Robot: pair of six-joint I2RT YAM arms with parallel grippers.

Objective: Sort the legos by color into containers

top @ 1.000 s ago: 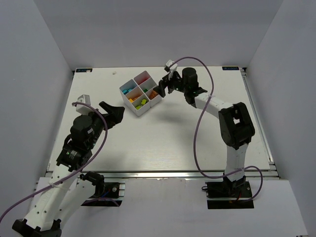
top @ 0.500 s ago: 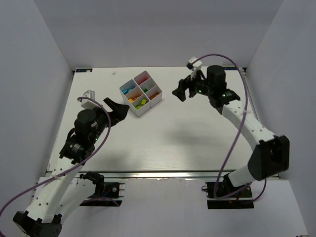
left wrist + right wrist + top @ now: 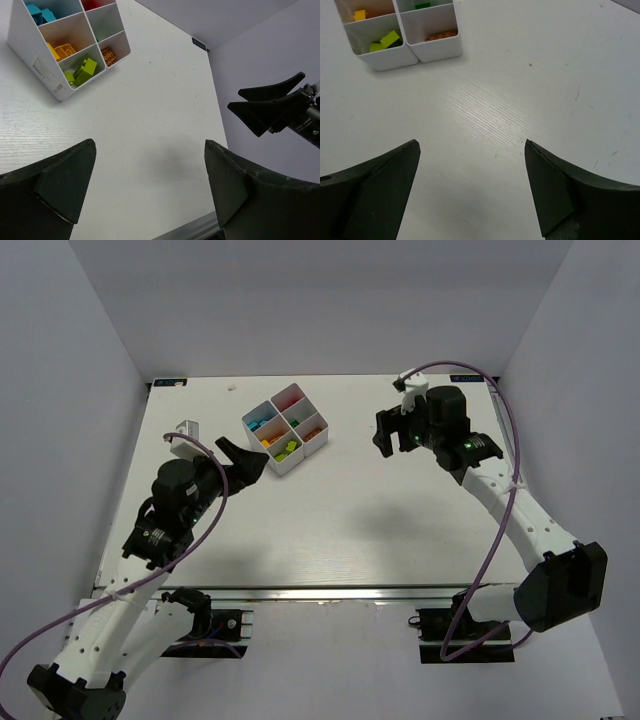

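Right end effector (image 3: 385,432) withdrew from containers (image 3: 292,461) (seen from left wrist).

The left gripper (image 3: 243,458) has its jaws spread wide, and its two black fingers (image 3: 60,185) sit far apart at the lower corners of the left wrist view. The left arm (image 3: 150,540) rises from its base with the elbow bent, so the fingertips point forward and toward the right arm. The right gripper (image 3: 390,433) is also wide open, its fingers (image 3: 375,195) well apart. The right arm (image 3: 520,520) stretches long from its base with the wrist raised. In the left wrist view, the right gripper (image 3: 270,106) shows as two black wedges beyond and to the right of the left fingertips.
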